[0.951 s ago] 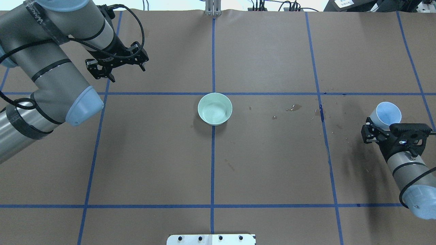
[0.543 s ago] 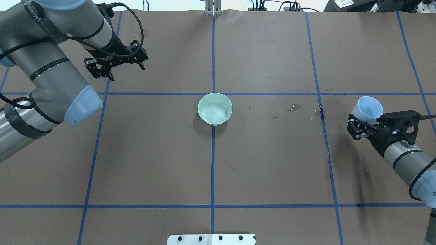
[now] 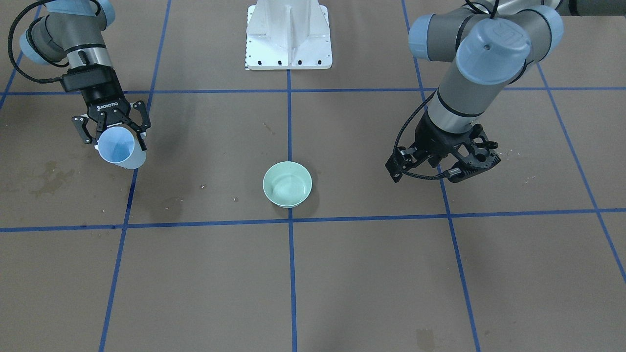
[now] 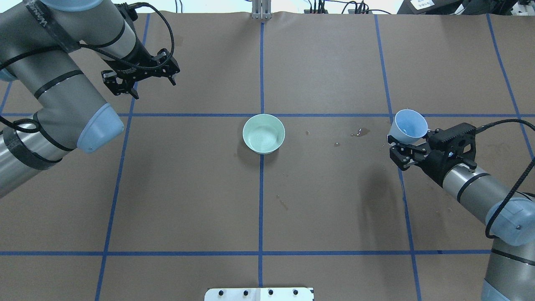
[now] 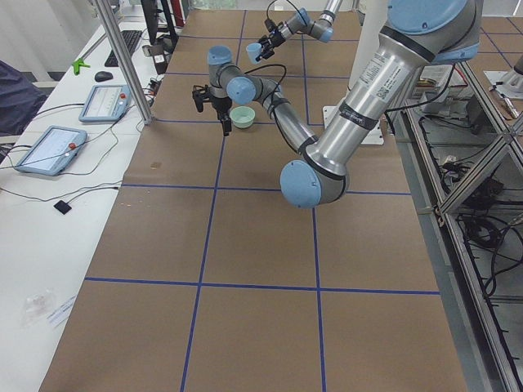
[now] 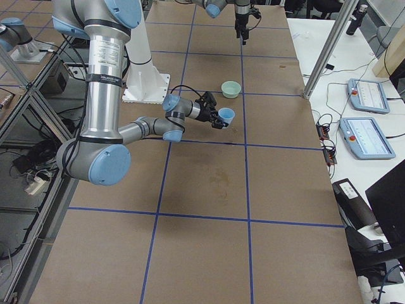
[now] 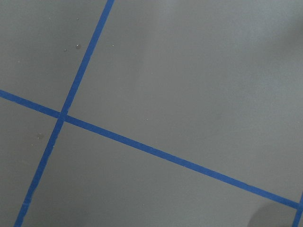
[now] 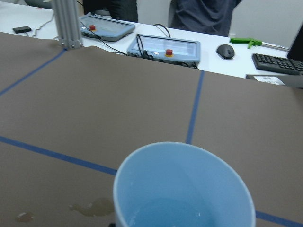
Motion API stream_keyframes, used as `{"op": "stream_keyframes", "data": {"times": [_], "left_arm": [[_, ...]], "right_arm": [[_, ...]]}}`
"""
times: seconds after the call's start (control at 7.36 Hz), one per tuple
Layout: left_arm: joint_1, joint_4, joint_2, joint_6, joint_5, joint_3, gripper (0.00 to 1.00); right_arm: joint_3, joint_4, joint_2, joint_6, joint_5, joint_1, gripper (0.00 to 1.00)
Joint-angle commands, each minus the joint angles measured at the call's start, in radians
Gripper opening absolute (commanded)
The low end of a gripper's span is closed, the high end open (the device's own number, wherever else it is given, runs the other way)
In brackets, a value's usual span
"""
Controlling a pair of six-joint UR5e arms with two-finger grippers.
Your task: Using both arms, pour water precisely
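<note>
A blue cup (image 4: 407, 125) of water (image 8: 175, 213) is clasped by the right fingers (image 3: 142, 128). The left fingers (image 4: 171, 78) are held spread, upper left.

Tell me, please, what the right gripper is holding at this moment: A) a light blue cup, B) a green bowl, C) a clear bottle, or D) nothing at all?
A: the right gripper is shut on the light blue cup, lifted off the table, while the green bowl stands by itself at the table's middle.
</note>
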Motion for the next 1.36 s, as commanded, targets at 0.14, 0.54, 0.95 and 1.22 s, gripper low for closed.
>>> {"op": "stream_keyframes", "data": {"times": [0.14, 0.54, 0.95, 1.22], "left_arm": [[-0.069, 0.007, 0.127, 0.269, -0.002, -0.075, 1.0], [-0.149, 0.002, 0.224, 0.484, -0.006, -0.083, 1.0], [-0.206, -0.002, 0.311, 0.648, -0.011, -0.115, 1.0], [-0.206, -0.005, 0.361, 0.653, -0.012, -0.155, 1.0]], "right_arm": [[-0.004, 0.014, 0.093, -0.139, 0.136, 0.015, 0.0], [-0.008, -0.259, 0.281, -0.156, 0.23, 0.012, 0.0], [-0.012, -0.575, 0.488, -0.158, 0.296, -0.014, 0.0], [-0.012, -0.707, 0.547, -0.217, 0.328, -0.016, 0.0]]}}
